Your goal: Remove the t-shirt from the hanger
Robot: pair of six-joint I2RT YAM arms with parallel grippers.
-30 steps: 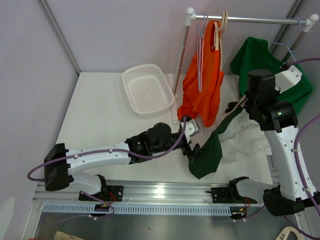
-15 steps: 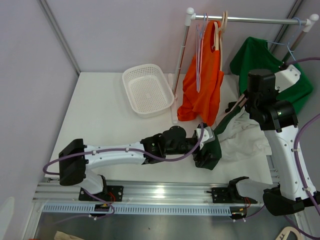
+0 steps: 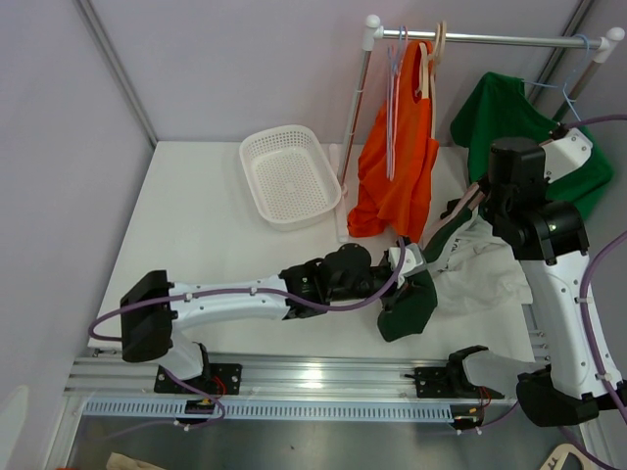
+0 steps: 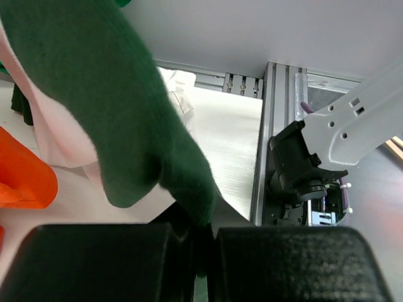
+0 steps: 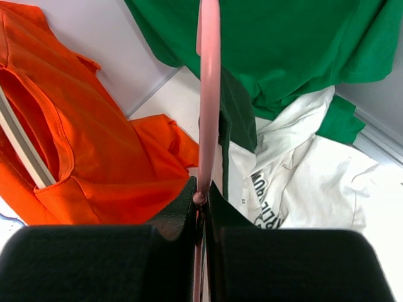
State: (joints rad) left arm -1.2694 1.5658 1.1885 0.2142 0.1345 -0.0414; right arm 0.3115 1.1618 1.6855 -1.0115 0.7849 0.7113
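- The left pincer is pressed together on a fold of the t-shirt's dark green sleeve, the fabric pinched in the narrow slit between its black fingers.
- The right pincer, raised higher on the right, is clamped on the thin pale pink hanger, whose bar runs straight up out of its grip.
- The dark green sleeve hangs against that hanger and stretches down and to the left to the left pincer, with its loose end bunched low near the front of the white tabletop.
- The t-shirt's crumpled white body with dark lettering lies on the tabletop just beside and partly under the green cloth.
- Behind, an orange t-shirt and a bright green t-shirt hang from a metal clothes rail.
- A white plastic mesh basket sits to the left of the rail's post.
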